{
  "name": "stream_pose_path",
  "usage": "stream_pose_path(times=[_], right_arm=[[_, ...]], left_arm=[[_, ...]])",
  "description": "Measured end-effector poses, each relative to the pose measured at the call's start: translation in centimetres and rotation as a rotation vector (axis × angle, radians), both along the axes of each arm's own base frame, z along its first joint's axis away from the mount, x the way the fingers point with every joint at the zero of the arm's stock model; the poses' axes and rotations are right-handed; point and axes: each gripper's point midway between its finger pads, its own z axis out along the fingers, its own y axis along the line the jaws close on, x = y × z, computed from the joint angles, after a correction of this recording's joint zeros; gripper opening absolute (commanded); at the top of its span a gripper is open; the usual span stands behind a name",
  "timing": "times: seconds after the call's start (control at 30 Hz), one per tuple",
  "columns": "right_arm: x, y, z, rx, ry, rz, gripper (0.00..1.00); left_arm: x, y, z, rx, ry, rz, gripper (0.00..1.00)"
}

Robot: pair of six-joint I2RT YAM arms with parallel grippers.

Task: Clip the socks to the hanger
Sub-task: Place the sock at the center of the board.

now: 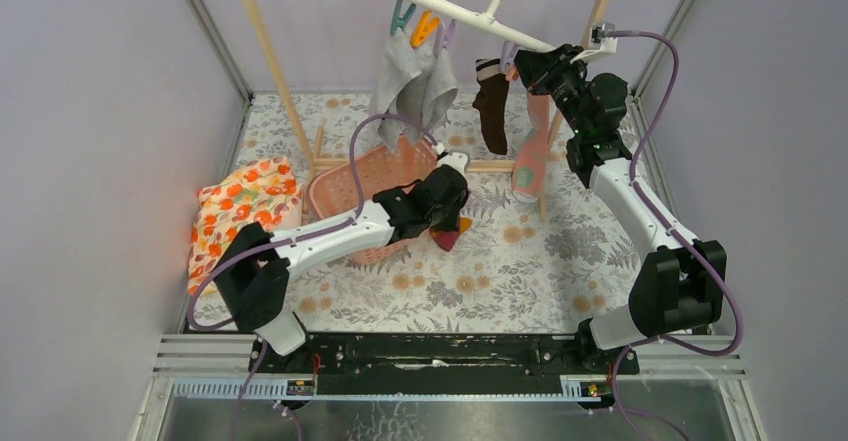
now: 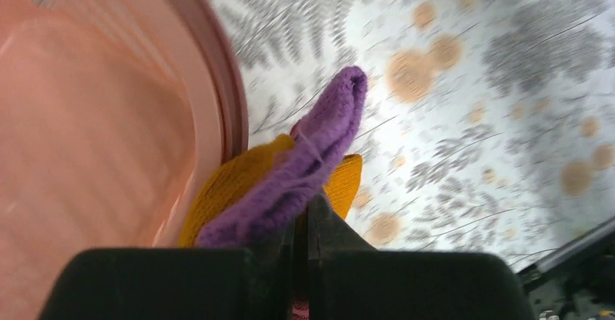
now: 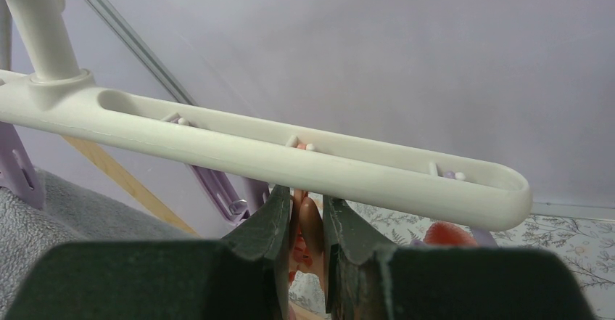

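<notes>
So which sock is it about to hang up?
Find the pink basket mid-table; at its right rim the left claw grips a small sock. It is purple, orange and crimson, unlike the brown sock and pink sock hanging behind.

The table [image 1: 540, 261] wears a pale cloth printed with grey ferns and orange blooms; a pink plastic basket [image 1: 345, 186] stands on it just beside the left gripper [image 1: 452, 213], on its left; further out that way, past the basket, lies a folded orange-flowered cloth [image 1: 245, 206]; beyond the gripper, toward the back wall, the wooden rack frame [image 1: 274, 66] sets its feet on the print; the purple sock [image 2: 312, 153] pinched in that gripper hangs low over the table, and whether it touches cannot be told.
</notes>
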Motion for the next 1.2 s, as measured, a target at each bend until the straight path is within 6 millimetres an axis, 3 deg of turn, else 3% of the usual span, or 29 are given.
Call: stream_pose_path(times=[0.1,0.23,0.33,0.47,0.57,0.77,0.83,1.03,1.1,1.2], right_arm=[[0.0,-0.1,0.0,0.0,0.0,-0.001,0.0],[0.0,-0.1,0.0,0.0,-0.001,0.0,0.0],[0.0,-0.1,0.0,0.001,-0.001,0.001,0.0],[0.0,-0.1,0.0,0.002,0.0,0.001,0.0],[0.0,-0.1,0.0,0.002,0.0,0.001,0.0],[0.0,-0.1,0.0,0.002,0.001,0.0,0.0],[0.1,-0.2,0.0,0.002,0.0,-0.002,0.0],[0.1,-0.9,0.0,0.001,-0.001,-0.015,0.0],[0.0,-1.0,0.0,0.0,-0.002,-0.013,0.0],[0.0,-1.1,0.0,-0.002,-0.004,-0.008,0.0]], left_arm=[[-1.3,2.7,-1.4,0.072,0.031,0.032,0.0],[-1.8,5.6,-0.7,0.124,0.019,0.093,0.0],[-1.3,6.9,0.5,0.118,-0.01,0.134,0.0],[-1.2,7.0,1.5,0.094,-0.023,0.138,0.0],[-1.6,5.4,2.4,0.069,-0.027,0.099,0.0],[-2.7,-1.6,6.5,-0.051,-0.078,-0.04,0.0],[-3.2,-3.2,7.0,-0.087,-0.086,-0.081,0.0],[-3.0,-4.8,4.0,-0.058,-0.048,-0.119,0.0],[-3.0,-5.0,3.1,-0.046,-0.031,-0.126,0.06],[-3.1,-5.2,3.0,-0.05,-0.026,-0.136,0.03]])
